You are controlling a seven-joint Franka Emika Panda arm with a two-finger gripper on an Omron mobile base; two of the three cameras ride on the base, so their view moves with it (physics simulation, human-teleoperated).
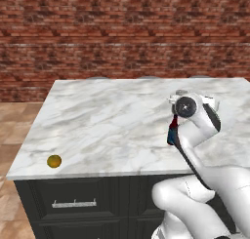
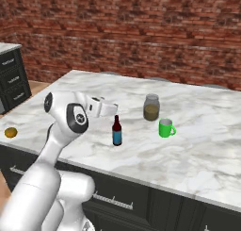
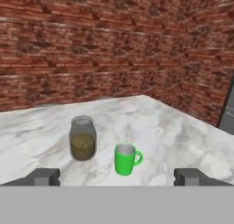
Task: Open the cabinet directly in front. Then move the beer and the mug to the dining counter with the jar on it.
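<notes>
Fingertips (image 3: 45, 176) stand wide apart at the bottom of the hand view with nothing between them, so the hand (image 2: 109, 107) is empty and spread, poised above the tabletop (image 2: 197, 145) just beside the beer (image 2: 116, 131). That bottle stands upright on the marble close to the near edge, its neck about level with the hand in the right base view; the main risk, as I judge it, is here: if the arm swings or pulls away low, a finger or the wrist could clip the tall, narrow bottle and tip it, and it could then roll toward the edge. Farther in, the mug (image 3: 126, 159) sits upright with its handle to the right in the hand view, and just beyond it, near but apart, the jar (image 3: 82, 138) stands on the same marble. Both task things appear to be on the right counter already, so little seems left beyond clearing away safely. A forward reach would meet the mug first and could shove it into the jar. Off at the near left corner, a small yellow fruit (image 1: 54, 161) lies near the edge, well apart from everything else.
</notes>
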